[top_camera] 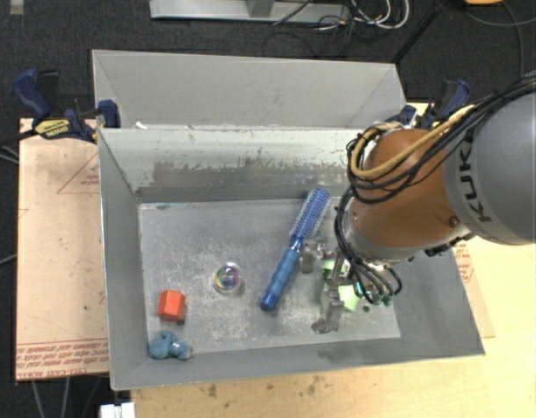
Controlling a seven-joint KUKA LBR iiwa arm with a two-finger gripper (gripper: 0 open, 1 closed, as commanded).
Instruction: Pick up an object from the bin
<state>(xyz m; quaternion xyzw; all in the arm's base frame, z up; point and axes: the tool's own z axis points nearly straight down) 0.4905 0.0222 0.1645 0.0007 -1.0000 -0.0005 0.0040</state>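
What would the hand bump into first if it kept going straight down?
Probably the hand would meet the light green object under it, beside the blue brush. Depth is hard to judge.

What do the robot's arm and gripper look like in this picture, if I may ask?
The arm is a thick, rounded grey link with dark KUKA lettering. An orange cover, dome-shaped, wraps its wrist, with yellowish and black cables looped over it. Below is a metal gripper with green parts and thin wires.
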